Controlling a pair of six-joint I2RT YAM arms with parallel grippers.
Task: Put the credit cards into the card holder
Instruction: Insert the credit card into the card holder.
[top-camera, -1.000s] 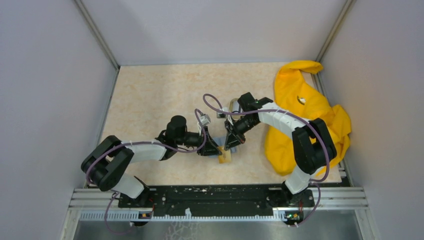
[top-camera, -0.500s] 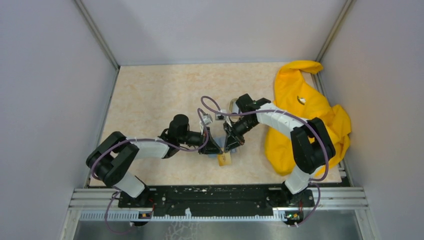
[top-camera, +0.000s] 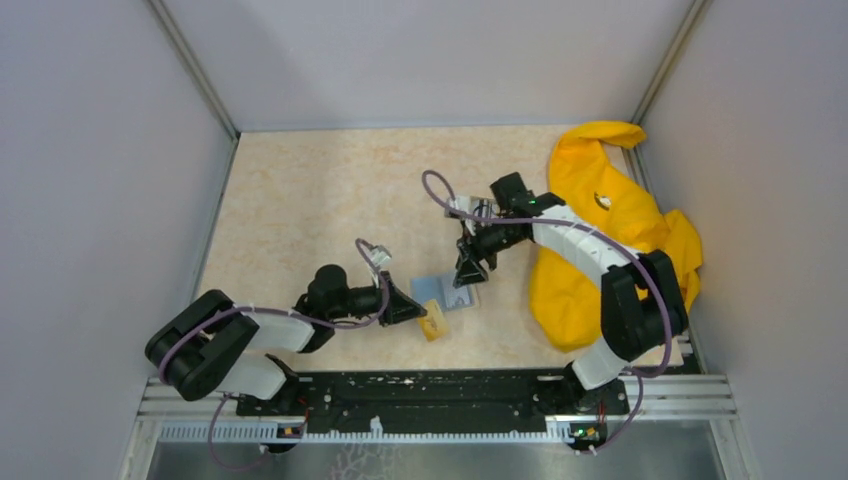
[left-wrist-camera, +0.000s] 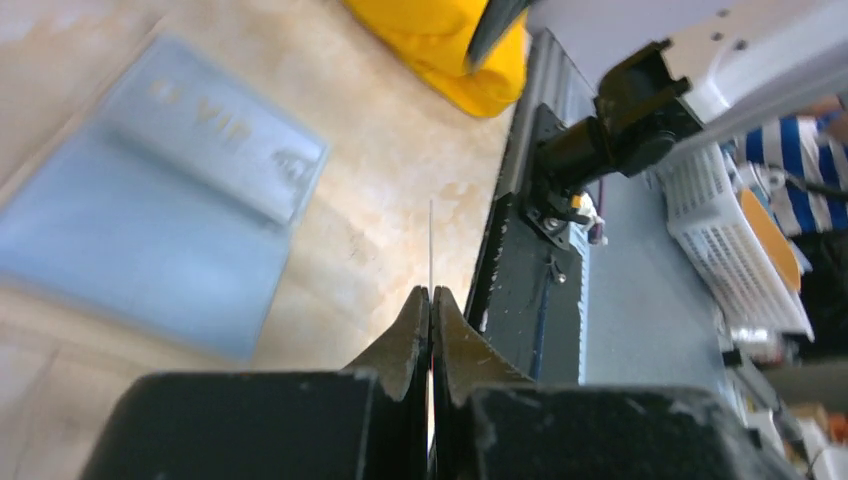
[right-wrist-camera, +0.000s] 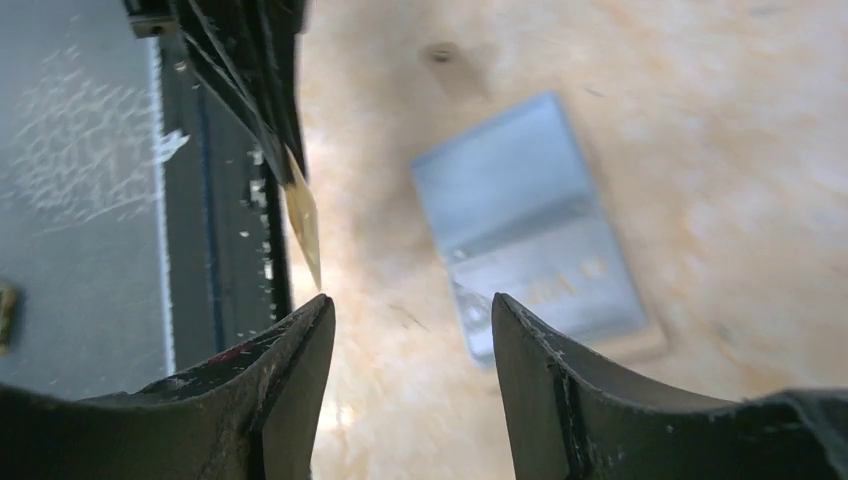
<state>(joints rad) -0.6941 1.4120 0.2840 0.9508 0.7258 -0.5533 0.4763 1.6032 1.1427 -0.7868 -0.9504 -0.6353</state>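
Note:
The card holder lies open on the table, light blue inside up, with a tan edge showing in the right wrist view. It also shows blurred at the left of the left wrist view. My left gripper is shut on one thin tan-gold credit card, just near-left of the holder. That credit card is seen edge-on as a fine line and as a gold sliver. My right gripper hangs open just beyond the holder, nothing between its fingers. No other credit cards show.
A big yellow cloth is heaped at the right, against the right arm's side. Grey walls close the table on three sides. The black base rail runs along the near edge, close to the held card.
The left gripper closed on the card and drew back toward the near left with it. The right gripper opened, let go, and moved away toward the back; the holder now lies flat open.

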